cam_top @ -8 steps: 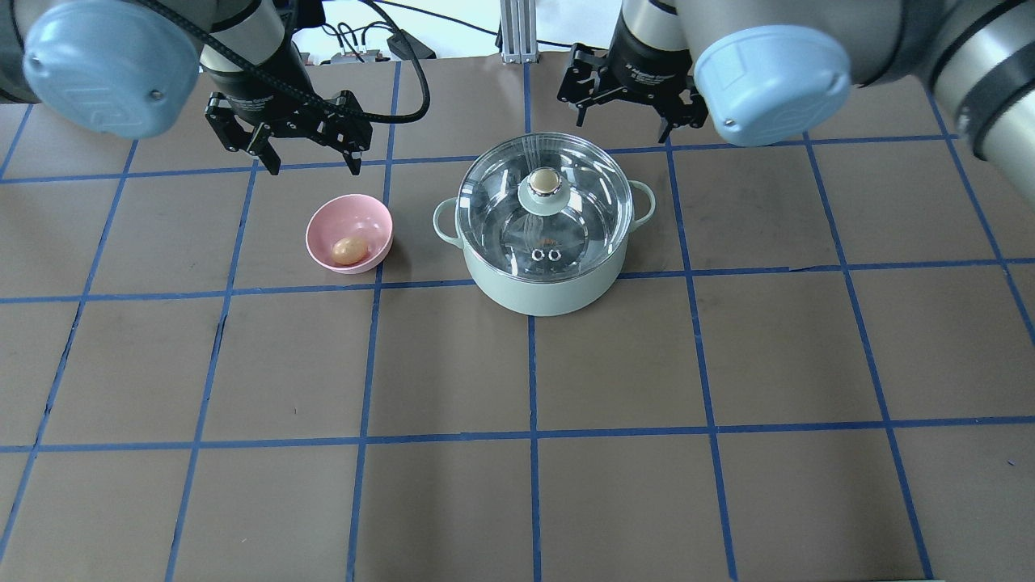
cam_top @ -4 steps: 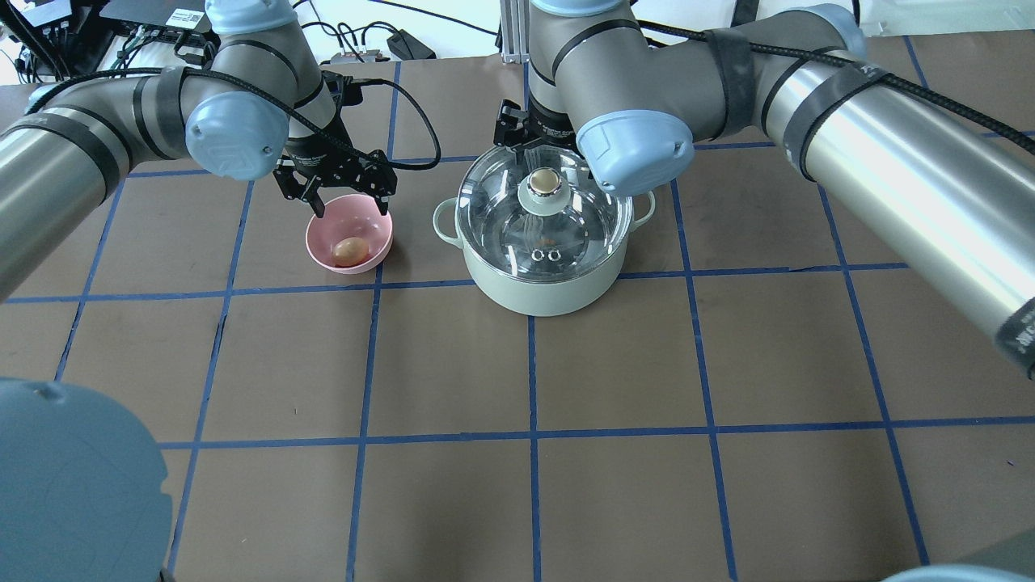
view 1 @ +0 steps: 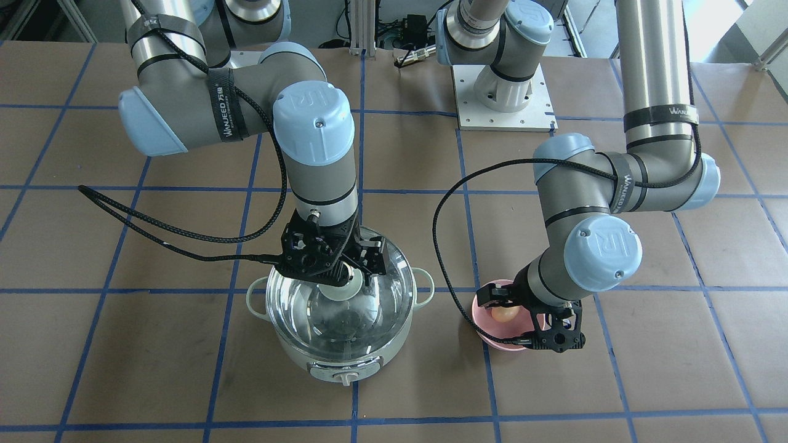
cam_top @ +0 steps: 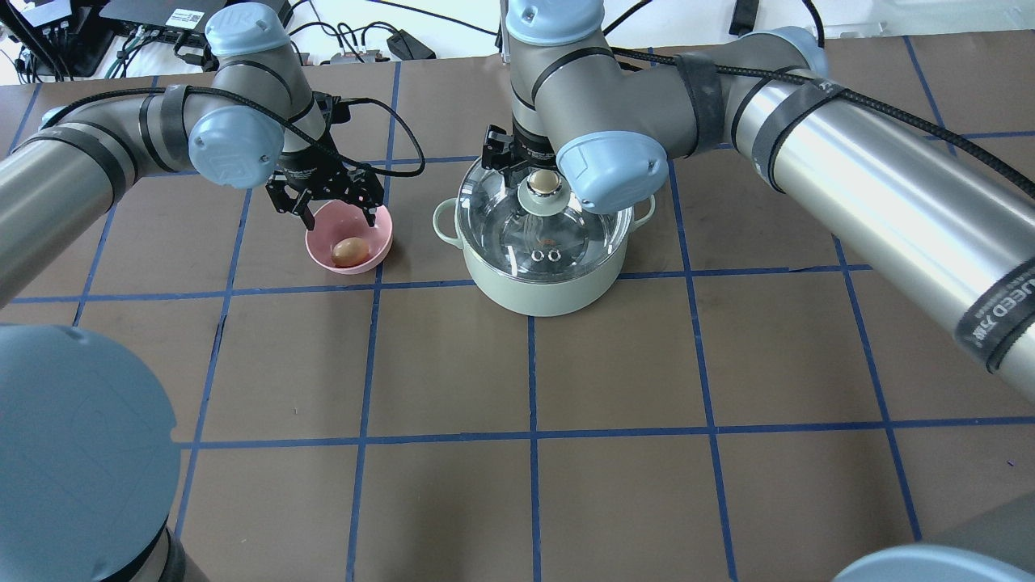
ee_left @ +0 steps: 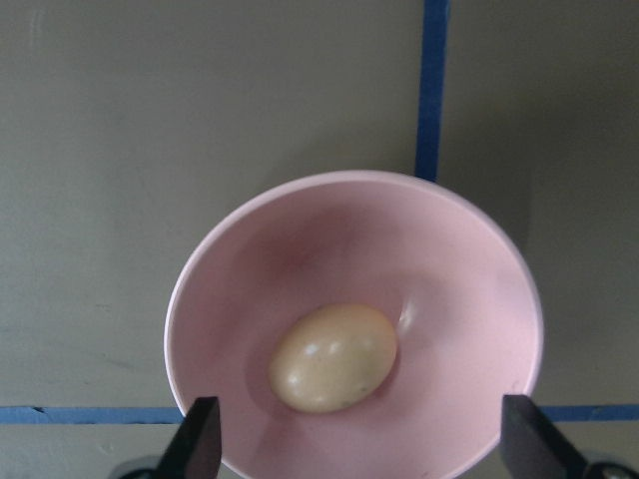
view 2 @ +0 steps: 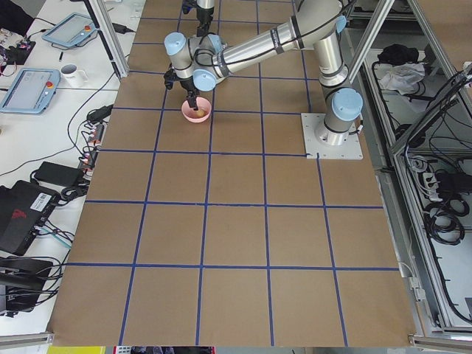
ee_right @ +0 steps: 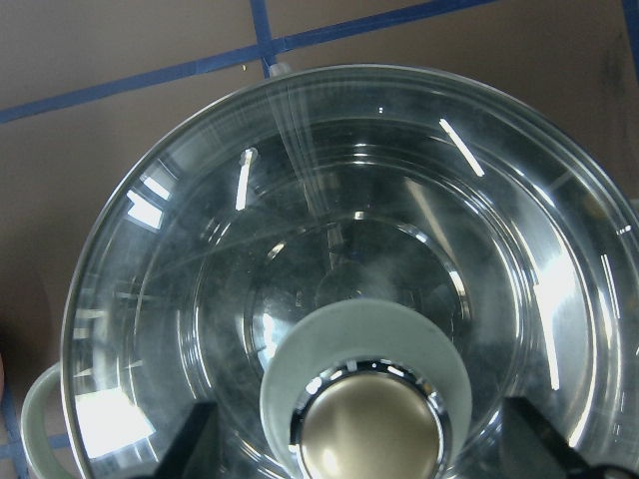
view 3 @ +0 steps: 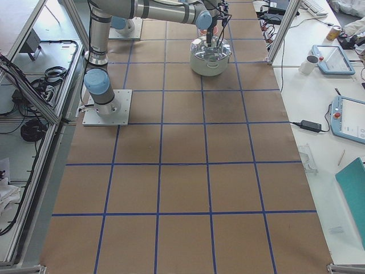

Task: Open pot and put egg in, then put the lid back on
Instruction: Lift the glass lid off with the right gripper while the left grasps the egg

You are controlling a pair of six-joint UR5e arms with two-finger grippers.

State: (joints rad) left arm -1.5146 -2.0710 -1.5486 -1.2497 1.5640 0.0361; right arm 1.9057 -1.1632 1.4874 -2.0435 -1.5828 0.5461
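Hovering wide open, the left pincer (ee_left: 364, 444) hangs over the egg (ee_left: 332, 357) in a pink bowl (ee_left: 479, 299) beside the pot (cam_top: 542, 291). The right pincer (ee_right: 359, 444), also wide, flanks the knob (ee_right: 369, 424) of the lid (ee_right: 200, 249) seated on the pot. Hard squeezing may crack the egg; an off-centre grip could tilt the lid.
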